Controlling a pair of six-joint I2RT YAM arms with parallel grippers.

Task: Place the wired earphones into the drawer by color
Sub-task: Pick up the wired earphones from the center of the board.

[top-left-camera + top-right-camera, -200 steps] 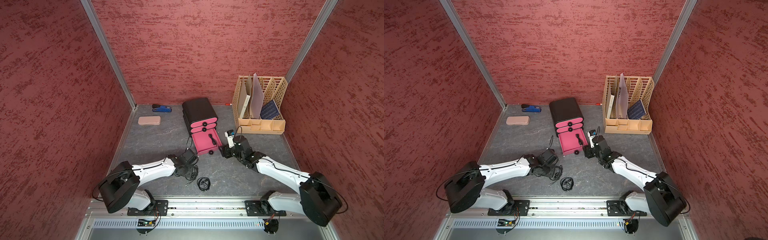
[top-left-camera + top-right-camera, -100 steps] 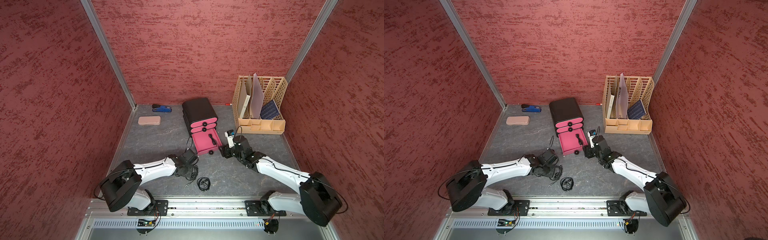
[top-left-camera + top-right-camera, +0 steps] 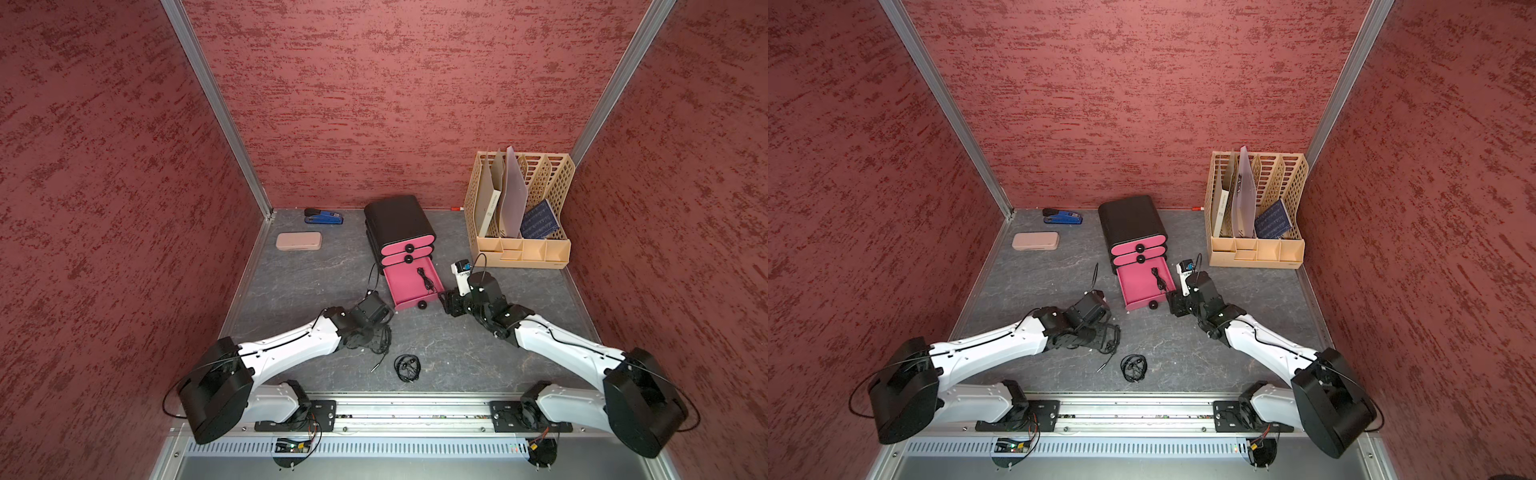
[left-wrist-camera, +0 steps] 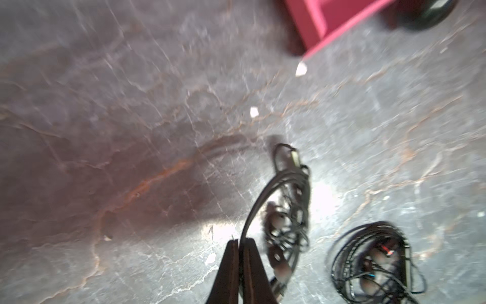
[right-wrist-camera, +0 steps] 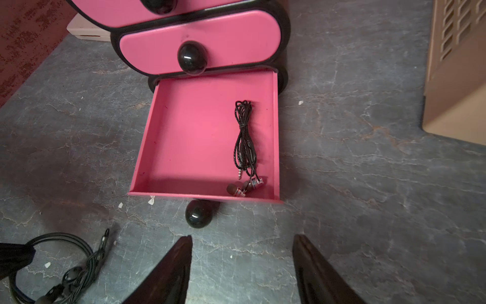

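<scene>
The drawer cabinet [image 3: 399,220] is black with three pink fronts, and its bottom drawer [image 3: 405,291] is pulled out. One black set of wired earphones [image 5: 244,142] lies inside it along one side wall. My left gripper [image 4: 240,240] is shut on a cable loop of a second black earphone coil [image 4: 286,210], low over the mat just front-left of the open drawer. A third black coil [image 3: 407,368] lies loose nearer the front rail. My right gripper [image 5: 242,238] stands open and empty, just to the right of the open drawer's black knob [image 5: 198,217].
A beige lattice file rack [image 3: 519,208] with papers stands at the back right. A pink case [image 3: 299,241] and a blue stapler [image 3: 324,216] lie at the back left. Small white scraps [image 4: 253,111] dot the grey mat.
My left gripper's jaws have closed onto the black cable. The left arm has risen slightly, and the right gripper stays open.
</scene>
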